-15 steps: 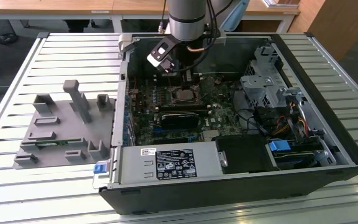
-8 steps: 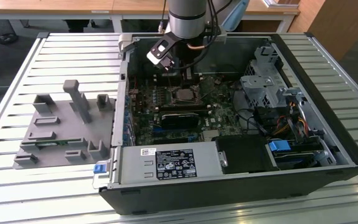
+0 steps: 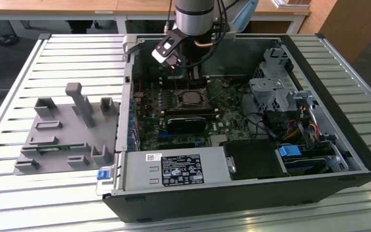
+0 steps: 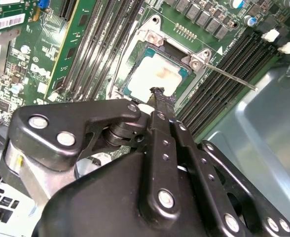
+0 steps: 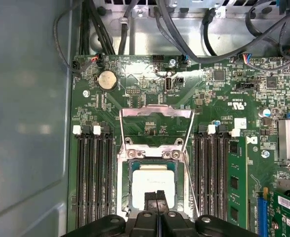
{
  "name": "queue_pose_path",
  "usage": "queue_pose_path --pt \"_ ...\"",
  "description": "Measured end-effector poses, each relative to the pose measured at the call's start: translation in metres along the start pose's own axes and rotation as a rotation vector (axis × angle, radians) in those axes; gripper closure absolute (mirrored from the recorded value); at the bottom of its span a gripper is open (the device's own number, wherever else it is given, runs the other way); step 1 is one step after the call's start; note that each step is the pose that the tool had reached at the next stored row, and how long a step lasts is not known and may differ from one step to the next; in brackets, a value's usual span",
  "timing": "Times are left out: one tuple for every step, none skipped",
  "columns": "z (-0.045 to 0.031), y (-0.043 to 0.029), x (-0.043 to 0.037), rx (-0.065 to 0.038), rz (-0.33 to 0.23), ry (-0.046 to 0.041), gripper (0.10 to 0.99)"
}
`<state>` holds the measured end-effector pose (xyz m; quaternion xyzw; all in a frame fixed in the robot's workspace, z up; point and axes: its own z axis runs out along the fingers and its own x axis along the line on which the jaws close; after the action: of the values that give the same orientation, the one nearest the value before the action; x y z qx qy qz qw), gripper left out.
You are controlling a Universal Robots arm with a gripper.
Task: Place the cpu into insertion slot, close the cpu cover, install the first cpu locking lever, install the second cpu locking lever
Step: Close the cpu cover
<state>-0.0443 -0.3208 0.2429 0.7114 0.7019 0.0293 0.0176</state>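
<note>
Judging from the first wrist view, the cpu (image 5: 152,182) is seated flat in the insertion slot (image 5: 124,170), and the cpu cover (image 5: 157,112) is seen raised beyond it. The gripper (image 5: 157,198) is poised just over the chip's edge, jaws pressed together and empty. The cover's free edge is best pushed down evenly, with the chip face left untouched.

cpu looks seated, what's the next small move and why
Probably lift the gripper clear: the cpu lies in the slot, the shut fingertips hang over its edge, and the cover stands open and would need room to close.
</note>
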Motion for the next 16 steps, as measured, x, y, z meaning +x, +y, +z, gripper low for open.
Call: queue_pose_path --pt "-0.0013 0.0001 0.0000 0.000 0.000 0.0000 0.980" --pt "-0.0025 0.0002 0.0000 0.000 0.000 -0.0001 0.980" --pt "-0.0036 0.0002 0.0001 0.000 0.000 -0.0001 0.980" --pt "-0.0049 0.0003 0.0001 0.000 0.000 -0.0001 0.980" --pt "-0.0066 0.0005 0.0001 0.000 0.000 0.0000 0.980" --pt "-0.0085 0.0006 0.0002 0.000 0.000 0.0001 0.980" --pt "-0.0101 0.0007 0.0002 0.001 0.000 -0.0001 0.980" --pt "-0.0119 0.0008 0.0002 0.001 0.000 0.0000 0.980" --pt "-0.0140 0.0009 0.0002 0.001 0.000 0.0000 0.980" --pt "-0.0164 0.0011 0.0003 0.001 0.000 0.0000 0.980" --pt "-0.0188 0.0012 0.0004 0.002 0.000 -0.0001 0.980" --pt "-0.0212 0.0014 0.0004 0.002 0.000 -0.0002 0.980" --pt "-0.0236 0.0016 0.0005 0.003 0.000 -0.0001 0.980" --pt "-0.0257 0.0017 0.0005 0.003 0.000 -0.0001 0.980" --pt "-0.0266 0.0018 0.0005 0.004 0.000 -0.0002 0.980" --pt "-0.0265 0.0018 0.0004 0.004 0.000 0.0001 0.980"
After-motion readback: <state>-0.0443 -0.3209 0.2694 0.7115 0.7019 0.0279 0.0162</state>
